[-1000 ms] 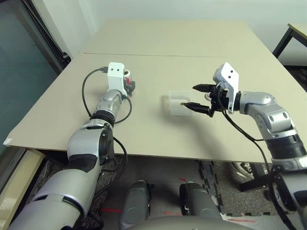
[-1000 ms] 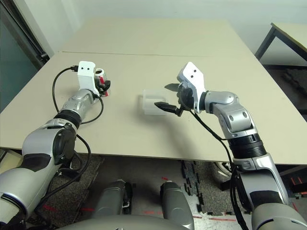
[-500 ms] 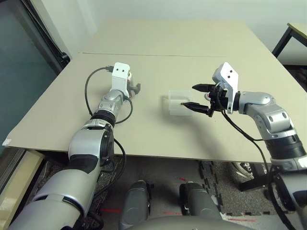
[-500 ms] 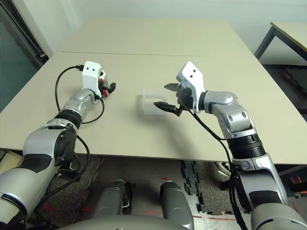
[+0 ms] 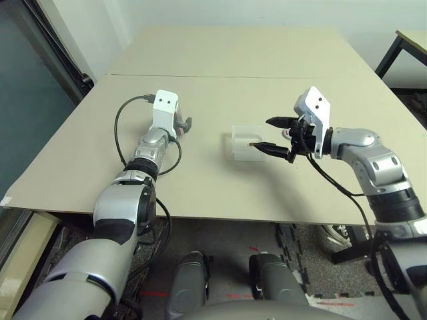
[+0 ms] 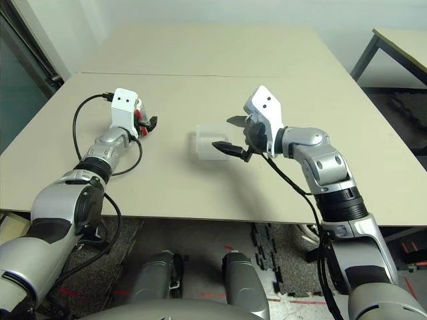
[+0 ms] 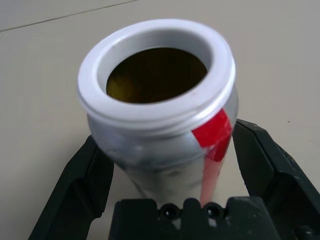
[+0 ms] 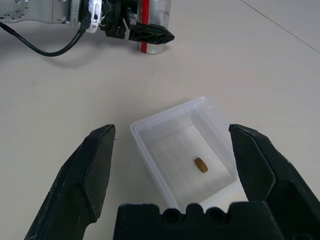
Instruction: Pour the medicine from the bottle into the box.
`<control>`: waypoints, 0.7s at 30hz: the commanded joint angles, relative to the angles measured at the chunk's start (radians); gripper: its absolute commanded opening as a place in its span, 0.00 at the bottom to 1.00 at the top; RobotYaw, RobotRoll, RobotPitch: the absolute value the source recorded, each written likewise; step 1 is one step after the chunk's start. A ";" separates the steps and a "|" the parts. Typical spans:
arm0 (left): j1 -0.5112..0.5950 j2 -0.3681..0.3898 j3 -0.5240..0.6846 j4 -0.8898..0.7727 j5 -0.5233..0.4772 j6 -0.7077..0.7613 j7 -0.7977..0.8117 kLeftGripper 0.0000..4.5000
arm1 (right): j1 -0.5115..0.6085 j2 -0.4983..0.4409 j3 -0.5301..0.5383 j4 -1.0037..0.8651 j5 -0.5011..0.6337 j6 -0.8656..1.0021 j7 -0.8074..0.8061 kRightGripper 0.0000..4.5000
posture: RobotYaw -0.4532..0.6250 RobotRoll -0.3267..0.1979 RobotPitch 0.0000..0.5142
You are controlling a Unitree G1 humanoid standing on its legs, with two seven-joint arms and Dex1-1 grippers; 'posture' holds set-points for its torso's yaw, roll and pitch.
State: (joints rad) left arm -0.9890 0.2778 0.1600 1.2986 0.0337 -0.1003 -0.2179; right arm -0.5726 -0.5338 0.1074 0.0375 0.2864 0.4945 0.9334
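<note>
pill in the box, bottle standing between spread left fingers

on the left of the table (image 5: pixel 220 53), the left gripper (image 7: pixel 172 165) has its two black fingers apart on either side of the bottle (image 7: pixel 160 120), with a gap showing on each side in the left wrist view, so it reads as not clamped. the bottle stands upright on its base, long axis vertical, mouth open upward, red stripe down its side; it looks empty inside. it sits just in front of that gripper, on its far side.

toward the middle, well apart from the bottle, lies the clear plastic box (image 8: pixel 185 150), with the brownish medicine (image 8: pixel 200 165) resting on its floor.

on the right, the right gripper (image 5: pixel 275 135) hovers at the box's right edge, fingers spread wide, holding nothing.

the pour looks done; judged next, the left arm backs straight off toward the near edge.
</note>
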 commanded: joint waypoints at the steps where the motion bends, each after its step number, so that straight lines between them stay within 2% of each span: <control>1: 0.025 0.005 0.008 -0.023 -0.013 -0.021 0.014 0.99 | 0.001 0.003 0.006 -0.012 0.005 0.004 0.006 1.00 | 0.42 0.62 0.17; 12: 0.079 -0.025 -0.012 -0.141 -0.026 -0.029 -0.056 0.99 | 0.009 0.009 -0.011 -0.006 0.011 0.006 -0.011 1.00 | 0.43 0.62 0.18; 16: 0.219 -0.047 -0.038 -0.377 -0.044 0.029 -0.102 0.99 | 0.021 0.008 -0.022 -0.005 0.016 0.006 -0.023 1.00 | 0.45 0.62 0.20; 21: 0.376 -0.046 -0.050 -0.666 -0.068 0.174 -0.103 0.99 | 0.032 0.006 -0.023 -0.010 0.021 0.009 -0.026 1.00 | 0.46 0.62 0.22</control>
State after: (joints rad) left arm -0.6433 0.2381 0.1258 0.6881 -0.0210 0.0183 -0.3120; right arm -0.5538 -0.5277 0.0951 0.0381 0.2985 0.4970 0.9104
